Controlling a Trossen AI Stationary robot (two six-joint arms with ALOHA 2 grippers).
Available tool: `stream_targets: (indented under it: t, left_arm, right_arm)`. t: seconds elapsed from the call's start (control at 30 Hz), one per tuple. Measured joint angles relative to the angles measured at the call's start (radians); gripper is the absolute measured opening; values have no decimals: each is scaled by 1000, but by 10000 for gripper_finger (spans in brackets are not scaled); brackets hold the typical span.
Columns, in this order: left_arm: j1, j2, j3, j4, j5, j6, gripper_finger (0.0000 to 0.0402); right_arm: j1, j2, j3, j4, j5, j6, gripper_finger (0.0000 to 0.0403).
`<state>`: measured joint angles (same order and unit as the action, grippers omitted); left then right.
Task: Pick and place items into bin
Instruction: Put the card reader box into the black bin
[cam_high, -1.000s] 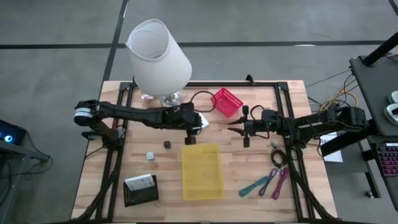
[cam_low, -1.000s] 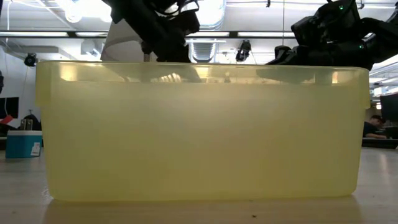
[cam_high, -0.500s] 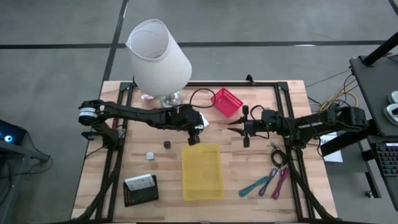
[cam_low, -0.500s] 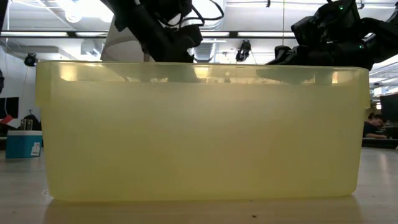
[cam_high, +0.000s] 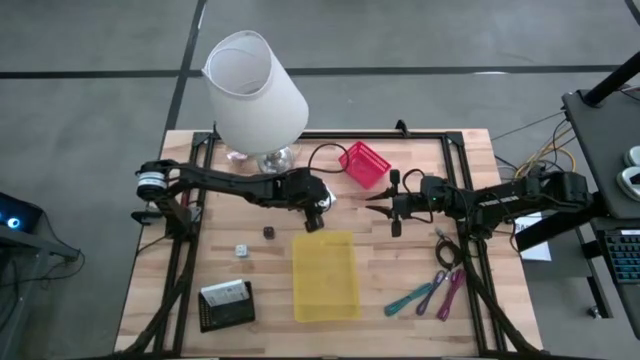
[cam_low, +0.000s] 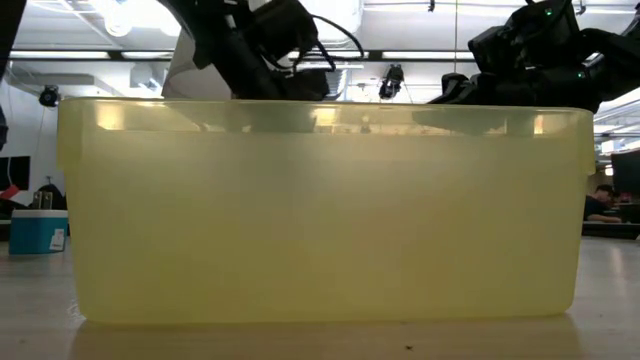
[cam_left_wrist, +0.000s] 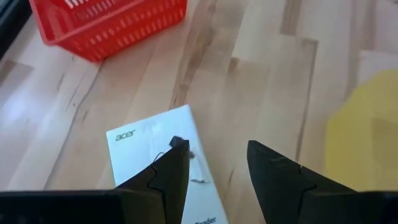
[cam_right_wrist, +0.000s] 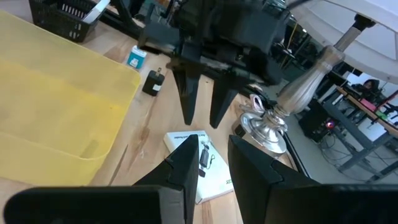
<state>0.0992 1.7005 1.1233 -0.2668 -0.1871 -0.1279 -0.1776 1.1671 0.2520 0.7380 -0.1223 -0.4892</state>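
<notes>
Yellow bin (cam_high: 325, 276) at table centre, white card (cam_left_wrist: 163, 163) lying flat just beyond its far rim, left gripper (cam_high: 314, 220) unclenched and empty above the card, right gripper (cam_high: 376, 204) parted, empty, beside the bin's far right corner.

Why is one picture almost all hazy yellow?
In the low view the translucent yellow bin sits right before the lens, filling the frame; ceiling lights glare above it. The high view shows the same bin, small and evenly lit.
</notes>
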Motion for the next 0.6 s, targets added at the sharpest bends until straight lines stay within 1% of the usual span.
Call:
stream_targets:
  t: [0.3,0.47,0.6]
  left_arm:
    - [25,37,2,-2,0,-91,146]
    - [35,46,0,16,0,-199,146]
    - [37,48,-1,19,0,-211,146]
  right_arm:
    - [0,0,0,0,0,0,75]
    - [0,0,0,0,0,0,75]
    - [0,0,0,0,0,1,75]
